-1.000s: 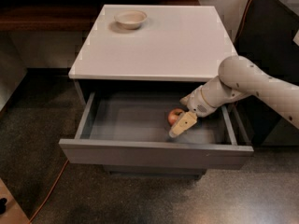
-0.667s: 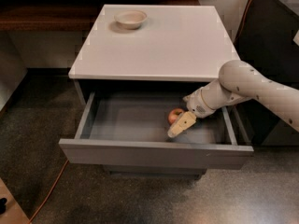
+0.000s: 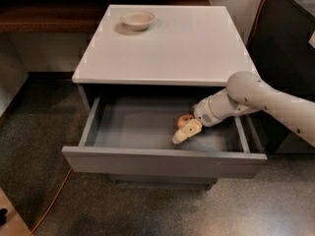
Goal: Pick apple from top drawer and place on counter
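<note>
The top drawer point(image 3: 162, 162) of the grey cabinet stands pulled out, its grey inside showing. The small red-and-yellow apple point(image 3: 183, 120) lies on the drawer floor right of the middle, about halfway back. My gripper point(image 3: 186, 131) reaches down into the drawer from the right on the white arm and sits right against the apple's front side, hiding part of it. The white counter point(image 3: 167, 48) is the cabinet's top slab, directly above the drawer.
A shallow beige bowl point(image 3: 137, 19) sits at the counter's far left corner. A dark brown wooden ledge point(image 3: 44, 16) runs behind on the left. A dark cabinet point(image 3: 288, 38) stands close on the right. An orange cable point(image 3: 49, 205) lies on the floor at the left.
The gripper has edged slightly left and the arm has dropped a little beside the apple. The apple and drawer have not moved.
</note>
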